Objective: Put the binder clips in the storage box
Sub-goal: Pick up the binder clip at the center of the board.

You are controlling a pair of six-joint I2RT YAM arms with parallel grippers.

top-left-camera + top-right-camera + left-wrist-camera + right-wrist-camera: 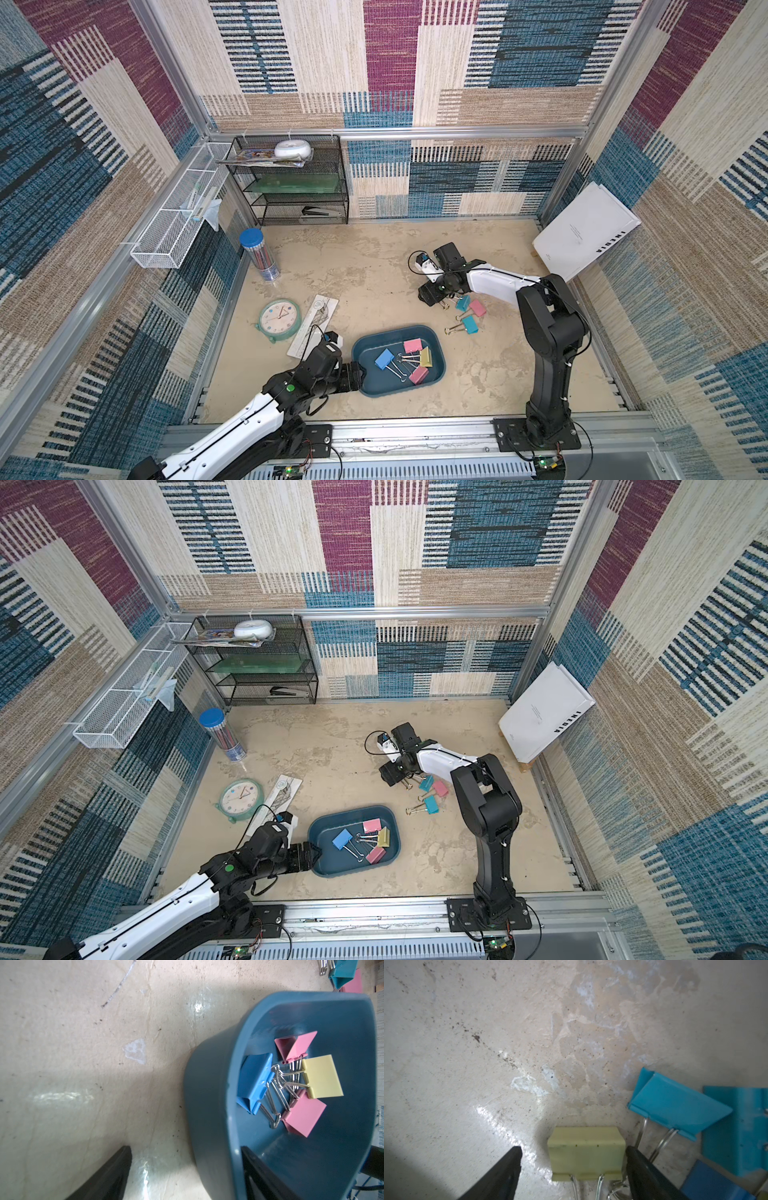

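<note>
Right gripper stands spread over a pale yellow clip lying on the table, about 1 o'clock from the storage box. One finger sits just beside the clip's flank and the other stands apart; nothing is pinched yet. Risk one: closing from this offset would likely shove the clip sideways before both fingers bear, and the smooth folded body could squirt free. Risk two: its wire handles lie near those of a teal clip alongside, so a lift could snag or drag that neighbour. Left gripper is likewise spread. It straddles the box wall at the box's 8 o'clock corner, one finger inside and one outside, unclamped; a sideways move there could tip or slide the box. Box contents: four binder clips, one blue, two pink and one yellow, with handles interlocked at centre. Three loose clips lie on the table at 2 o'clock from the box. At the table's 10 o'clock, a white wire basket holds slim items, unidentifiable, and a clear tube holds pencils. At 11 o'clock, a black mesh rack carries a stapler on its lowest shelf.
</note>
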